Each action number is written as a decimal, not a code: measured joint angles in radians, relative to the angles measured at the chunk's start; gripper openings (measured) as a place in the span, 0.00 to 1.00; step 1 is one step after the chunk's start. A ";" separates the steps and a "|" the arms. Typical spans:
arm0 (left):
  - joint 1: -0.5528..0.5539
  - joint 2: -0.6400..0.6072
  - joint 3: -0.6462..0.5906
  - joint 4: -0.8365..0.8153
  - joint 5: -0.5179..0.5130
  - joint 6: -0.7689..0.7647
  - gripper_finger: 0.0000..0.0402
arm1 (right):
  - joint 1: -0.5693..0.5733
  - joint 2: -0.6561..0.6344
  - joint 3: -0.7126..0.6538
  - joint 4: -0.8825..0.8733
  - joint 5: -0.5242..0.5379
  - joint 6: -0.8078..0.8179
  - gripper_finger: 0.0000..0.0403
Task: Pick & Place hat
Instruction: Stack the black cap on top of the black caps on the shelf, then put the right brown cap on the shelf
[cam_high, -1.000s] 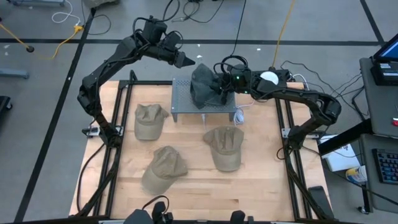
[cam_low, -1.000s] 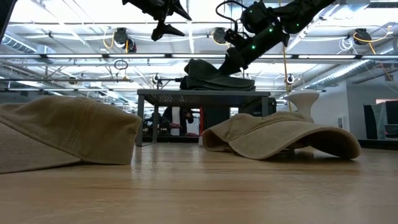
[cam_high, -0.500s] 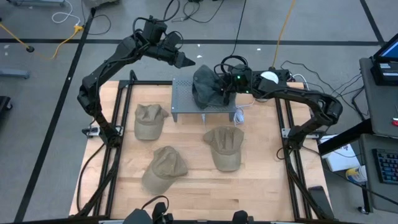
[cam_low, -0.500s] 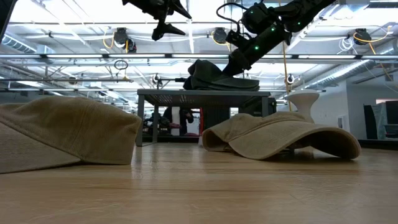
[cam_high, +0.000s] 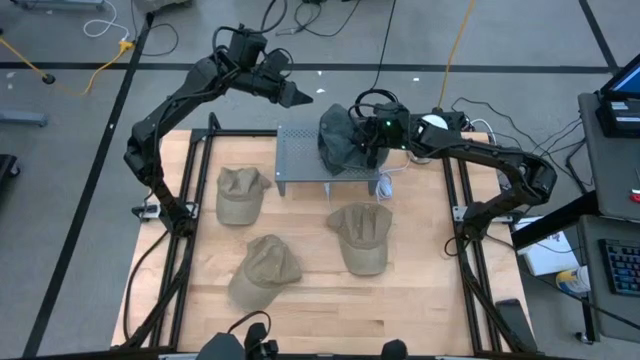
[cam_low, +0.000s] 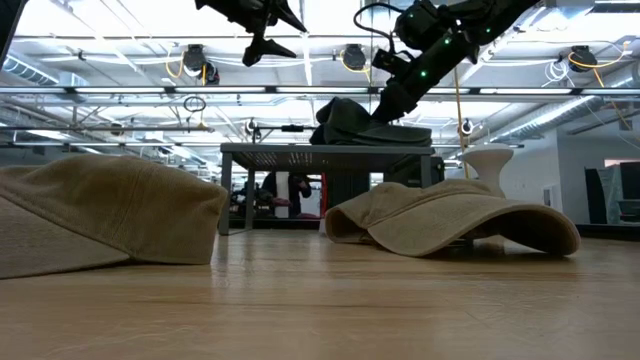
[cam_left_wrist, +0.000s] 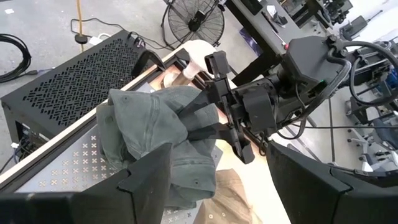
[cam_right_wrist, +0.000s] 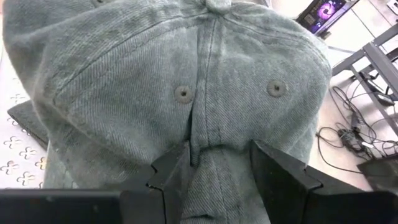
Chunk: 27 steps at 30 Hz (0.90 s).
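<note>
Grey-green denim cap lies bunched on the perforated metal stand at the far edge of the table, toward the stand's right end, and my right gripper pinches its fabric between partly open fingers. My left gripper hovers open beyond the stand's back-left corner, so the right arm is nearer. From the low view I see the cap sits on the stand top; the right wrist view shows mostly cloth.
</note>
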 joint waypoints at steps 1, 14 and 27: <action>0.000 0.000 0.000 0.000 0.000 0.000 0.66 | 0.002 0.000 0.000 0.002 0.000 0.000 0.41; 0.000 0.000 0.000 0.000 0.000 -0.003 0.66 | 0.012 -0.031 -0.001 0.123 -0.077 0.105 0.41; -0.007 0.000 0.000 -0.131 0.003 -0.002 0.66 | 0.093 -0.167 -0.001 0.182 -0.084 0.456 0.41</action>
